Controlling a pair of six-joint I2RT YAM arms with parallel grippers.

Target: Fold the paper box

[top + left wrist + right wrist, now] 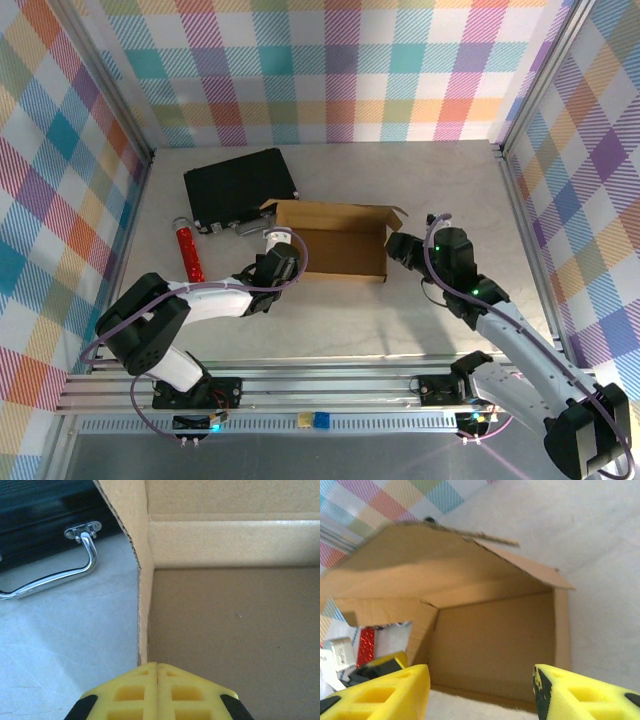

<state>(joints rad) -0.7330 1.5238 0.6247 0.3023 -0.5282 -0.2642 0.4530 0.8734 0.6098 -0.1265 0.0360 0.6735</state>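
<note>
One paper box (335,240) of plain brown cardboard lies near the middle of the tabletop (330,320), between the two arms, with its top open and a small flap turned outward at each far corner. Inside it, both wrist views show bare cardboard floor and walls. Just behind its left end lies a black case (240,187), closed, its metal handle (75,570) on the long side that faces the robot. A red cylinder (187,250) lies on the tabletop to the left, apart from the box and near the case. The left jaws are pressed together, their yellow fingertips (135,695) at the near end of the box's left wall, gripping nothing. The right jaws stand apart at the box's right end, pointed into its open inside, with nothing between them.
</note>
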